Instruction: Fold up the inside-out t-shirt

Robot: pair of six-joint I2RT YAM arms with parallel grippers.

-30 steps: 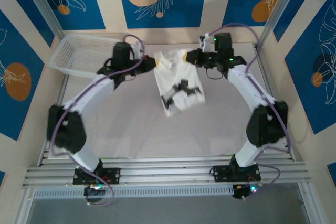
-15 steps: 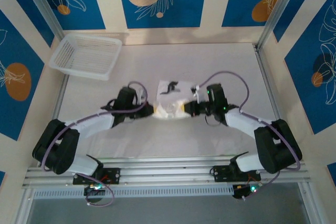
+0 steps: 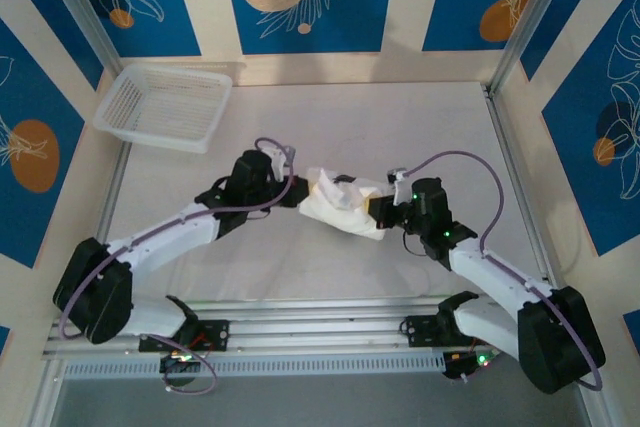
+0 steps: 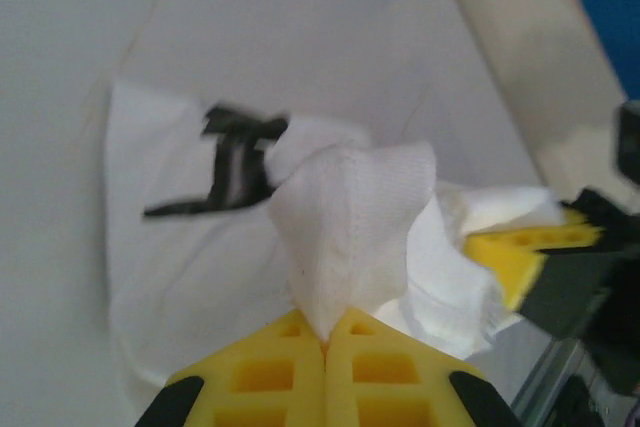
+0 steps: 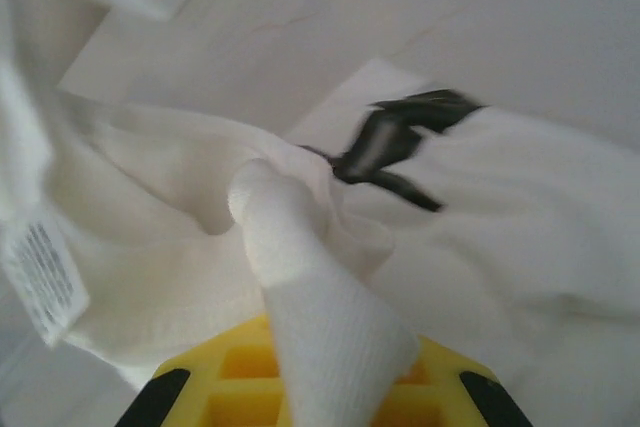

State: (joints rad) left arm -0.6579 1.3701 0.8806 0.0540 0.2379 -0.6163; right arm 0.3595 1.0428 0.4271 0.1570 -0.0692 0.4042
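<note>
The white t-shirt lies bunched on the table's middle, held between both grippers. My left gripper is at its left end, and its yellow fingers are shut on a pinched peak of fabric. My right gripper is at the shirt's right end, and a ribbed fold rises out of its yellow fingers, hiding the seam between them. A dark mark shows on the flat layer beneath, and again in the right wrist view. A white care label hangs at the left.
A white mesh basket stands at the table's far left corner. The grey-white table surface stretches beyond the shirt. Aluminium rails run along the near edge by the arm bases. The right gripper's yellow finger is close to my left gripper.
Both arms swung from the far side toward the near middle, carrying the shirt's far edge over itself. The shirt went from hanging at length to a small bunched bundle.
</note>
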